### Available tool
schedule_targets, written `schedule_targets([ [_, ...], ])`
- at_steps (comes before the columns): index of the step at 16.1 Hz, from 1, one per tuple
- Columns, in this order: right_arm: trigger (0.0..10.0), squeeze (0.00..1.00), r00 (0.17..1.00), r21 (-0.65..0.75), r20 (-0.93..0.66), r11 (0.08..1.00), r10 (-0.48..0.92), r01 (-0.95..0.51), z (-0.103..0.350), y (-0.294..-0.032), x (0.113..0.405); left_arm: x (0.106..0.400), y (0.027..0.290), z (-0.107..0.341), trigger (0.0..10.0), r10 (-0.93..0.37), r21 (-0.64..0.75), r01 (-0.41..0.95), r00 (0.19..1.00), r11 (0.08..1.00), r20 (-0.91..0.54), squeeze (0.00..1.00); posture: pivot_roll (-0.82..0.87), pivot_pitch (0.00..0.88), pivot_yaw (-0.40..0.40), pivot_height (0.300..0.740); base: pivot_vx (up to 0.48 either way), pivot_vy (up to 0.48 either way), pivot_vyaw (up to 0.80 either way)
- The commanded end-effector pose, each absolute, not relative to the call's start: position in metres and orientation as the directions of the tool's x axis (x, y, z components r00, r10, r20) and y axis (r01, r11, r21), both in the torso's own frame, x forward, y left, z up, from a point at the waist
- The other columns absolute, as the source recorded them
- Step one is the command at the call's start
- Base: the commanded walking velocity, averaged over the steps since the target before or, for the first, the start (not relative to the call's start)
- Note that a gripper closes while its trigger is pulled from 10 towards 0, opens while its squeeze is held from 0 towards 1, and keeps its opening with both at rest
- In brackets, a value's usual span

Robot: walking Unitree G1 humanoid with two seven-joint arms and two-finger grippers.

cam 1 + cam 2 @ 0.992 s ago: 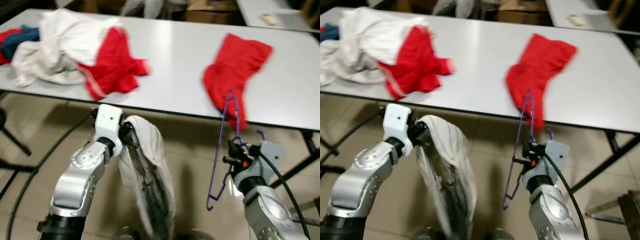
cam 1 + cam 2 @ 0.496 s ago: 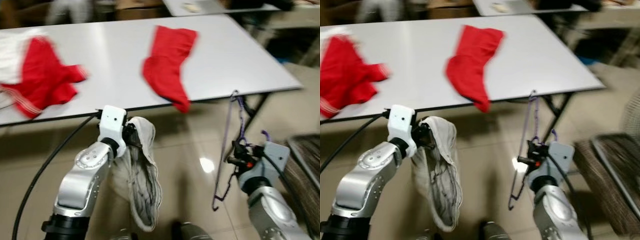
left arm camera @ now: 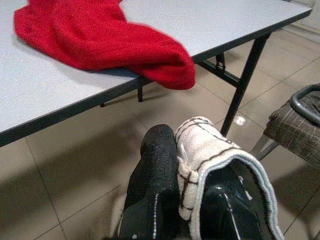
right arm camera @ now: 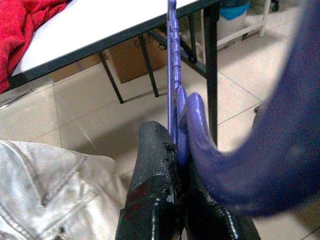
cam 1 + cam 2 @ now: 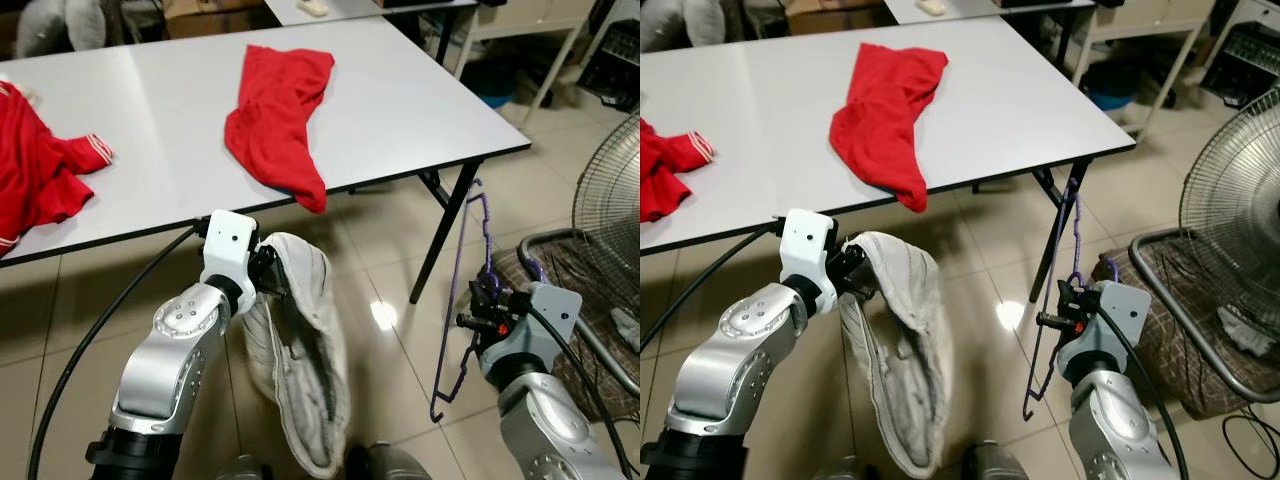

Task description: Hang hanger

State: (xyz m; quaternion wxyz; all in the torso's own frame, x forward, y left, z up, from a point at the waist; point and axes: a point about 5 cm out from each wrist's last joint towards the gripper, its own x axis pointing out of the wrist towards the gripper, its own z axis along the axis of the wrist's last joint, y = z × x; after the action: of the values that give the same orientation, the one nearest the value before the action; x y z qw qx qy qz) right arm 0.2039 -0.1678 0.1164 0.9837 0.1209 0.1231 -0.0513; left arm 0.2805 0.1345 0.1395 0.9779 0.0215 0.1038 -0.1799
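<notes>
Turning away from the table, the robot has swung its view over so the far end and a floor fan [image 5: 612, 210] are now in sight, while both arms still carry the same stuff as a second ago. Right gripper [image 5: 487, 318] has its fingers squeezed together on the neck of the purple hanger [image 5: 462, 300], which hangs upright in mid-air over the tiled floor, just off the table's [image 5: 420, 110] near right corner. Left gripper [image 5: 268, 283] is clamped on the edge of a pale grey garment [image 5: 300, 370] that droops down toward the floor.

What bugs me: no rail or hook anywhere in sight yet, so it has to keep walking with that hanger dangling. It could easily snag the table leg [image 5: 445, 225] or the chair frame [image 5: 560, 290] beside the fan and twist out of that thin pinch. The garment hangs low enough to drag near the robot's feet too.

Count: one hanger, one grey garment, one red cloth [image 5: 275, 115] draped over the near edge, another red piece [image 5: 35, 175] at the left edge.
</notes>
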Motion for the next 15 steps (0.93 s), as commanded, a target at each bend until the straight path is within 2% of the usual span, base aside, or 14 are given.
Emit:
schedule_targets([
  [1,10.0,0.0,0.969,0.223,-0.238,0.967,-0.072,0.127,0.1199,-0.1675,0.2046,0.2822,0.137,0.1503,10.0,-0.343,0.017,0.351,0.925,0.936,-0.165,0.0,-0.05,0.091,0.025,0.74,0.0,0.0,0.0],
  [15,10.0,0.0,0.968,0.203,-0.241,0.971,-0.071,0.122,0.1196,-0.1689,0.2065,0.283,0.1384,0.1506,10.0,-0.32,0.006,0.325,0.934,0.946,-0.16,0.0,-0.06,0.093,0.015,0.74,0.0,0.0,0.0],
])
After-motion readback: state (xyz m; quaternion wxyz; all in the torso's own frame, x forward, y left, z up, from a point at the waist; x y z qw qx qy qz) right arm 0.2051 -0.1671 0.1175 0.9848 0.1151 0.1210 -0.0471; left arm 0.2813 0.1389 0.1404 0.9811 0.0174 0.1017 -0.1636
